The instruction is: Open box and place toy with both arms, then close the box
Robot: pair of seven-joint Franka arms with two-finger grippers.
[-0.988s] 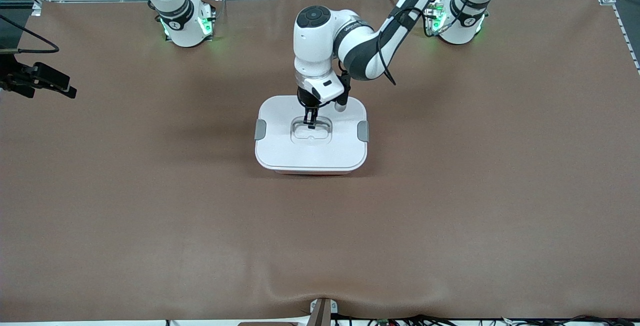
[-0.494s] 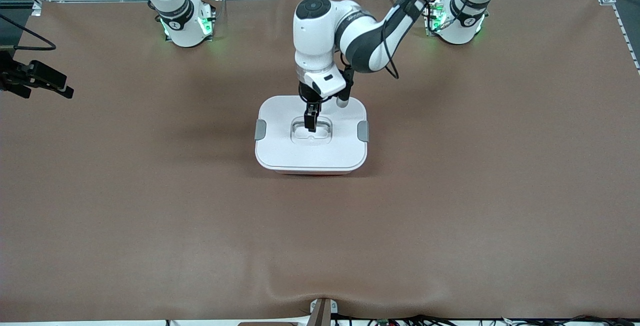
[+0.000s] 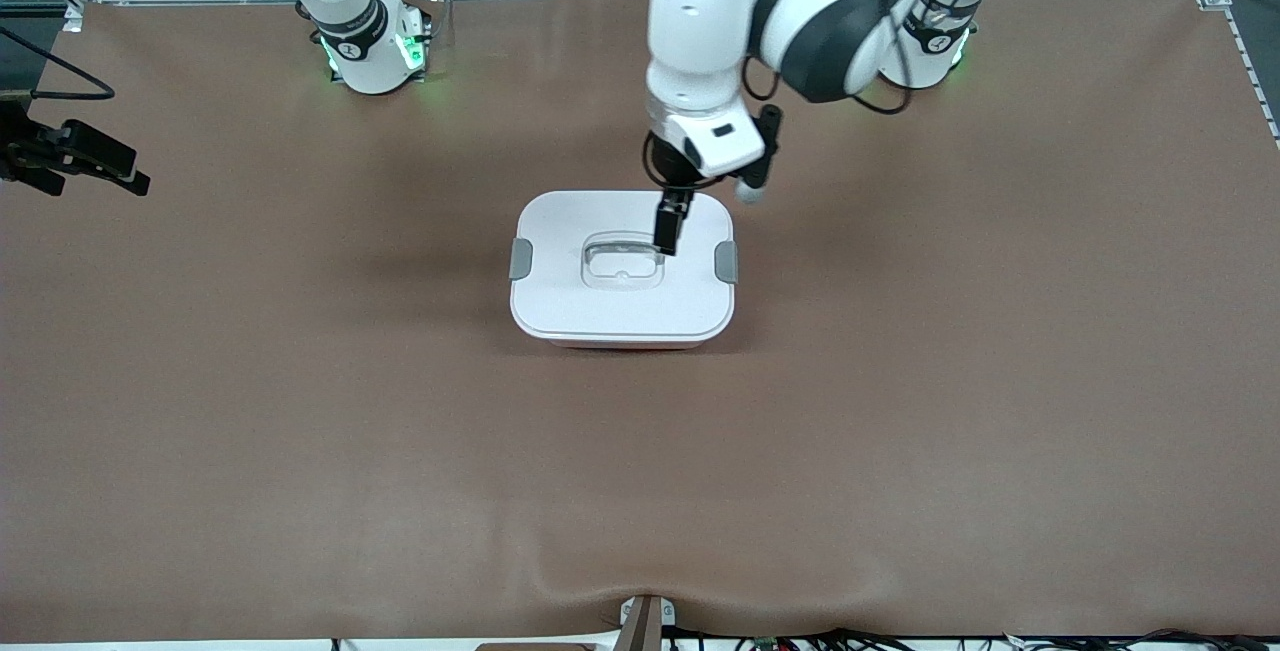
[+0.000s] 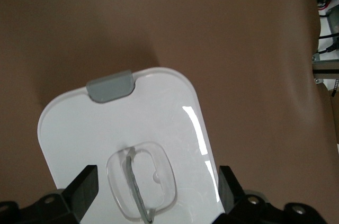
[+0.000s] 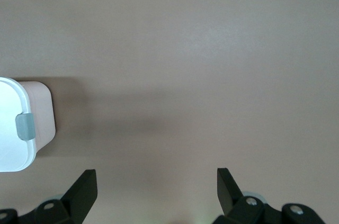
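The box (image 3: pixel 621 271) is being left standing on the brown table (image 3: pixel 900 411), about midway between the two arms' ends, with its white lid (image 4: pixel 159 113) seated on the pink tub and a grey clip (image 3: pixel 520 258) showing at each short side. The left gripper (image 3: pixel 667 231) is being raised in the air over the lid, above the edge of the clear recessed handle (image 3: pixel 622 264) toward the left arm's end; its fingers (image 4: pixel 85 187) are being kept spread wide apart, with nothing between them (the handle is seen in the gap in the left wrist view). The right gripper (image 5: pixel 153 192) is being held, waiting, over bare table toward the right arm's end, its fingers likewise parted and empty. The toy is not being shown in any view.
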